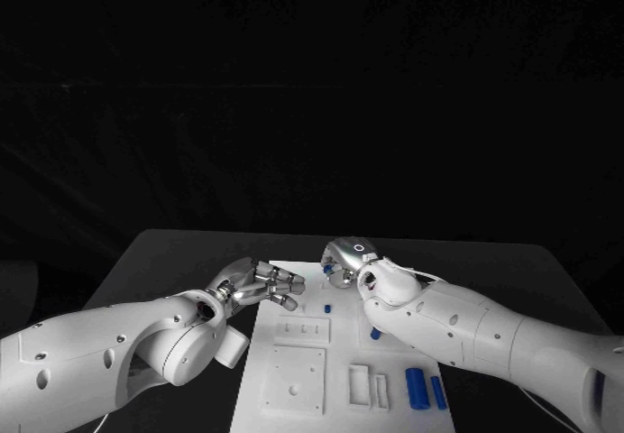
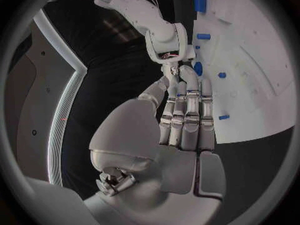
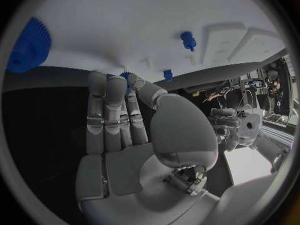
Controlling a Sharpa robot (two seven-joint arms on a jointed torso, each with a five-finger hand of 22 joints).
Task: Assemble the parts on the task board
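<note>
Both silver many-fingered hands are at the far end of the white rectangular task board (image 1: 297,361), the left hand (image 1: 264,284) with fingers extended, apart and empty. The right hand (image 1: 346,260) pinches a small blue part (image 3: 127,77) at its fingertips, while other small blue pieces (image 1: 417,386) lie on the board's near end.

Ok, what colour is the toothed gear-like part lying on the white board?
Blue; the gear shows best in the right wrist view, lying on the task board.

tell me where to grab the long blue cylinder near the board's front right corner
Likely across the middle of the blue cylinder, coming from above: it lies flat on the task board, with a thinner blue piece close alongside, so fingers must straddle its round sides narrowly.
</note>
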